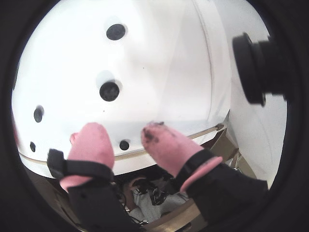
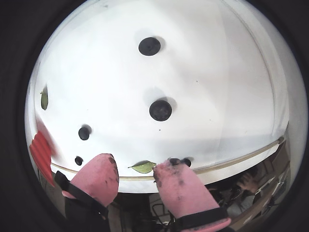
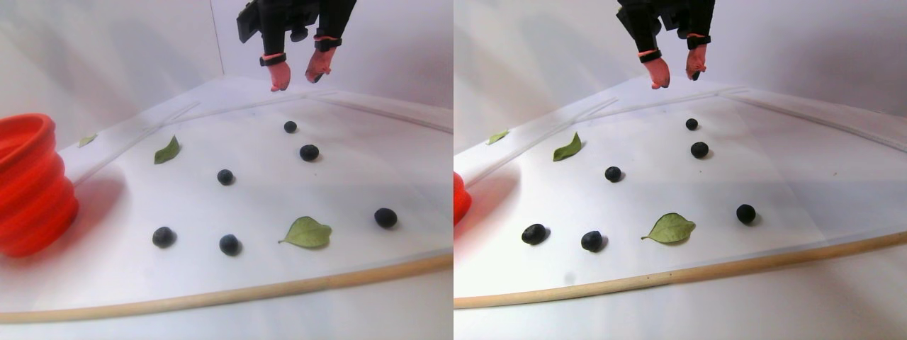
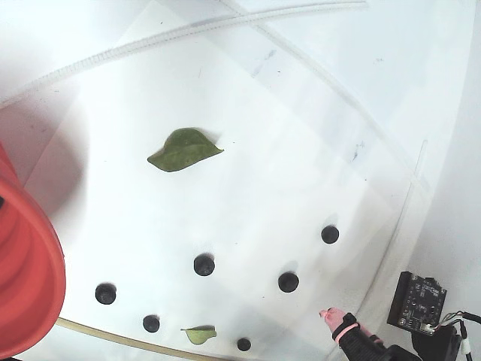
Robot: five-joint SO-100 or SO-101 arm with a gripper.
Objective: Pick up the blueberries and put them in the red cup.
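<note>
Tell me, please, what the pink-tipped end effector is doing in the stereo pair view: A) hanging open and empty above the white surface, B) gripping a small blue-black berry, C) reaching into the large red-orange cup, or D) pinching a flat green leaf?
A: the end effector hangs with its pink fingertips parted and nothing between them, above the far end of the white surface.

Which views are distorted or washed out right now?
Both wrist views are fisheye, ringed in black, bending the table edge; the tool looms large and soft. The fixed view is overexposed, though the berries stay crisp. The stereo pair is soft, with the cup blurred and cropped at the left edge.
</note>
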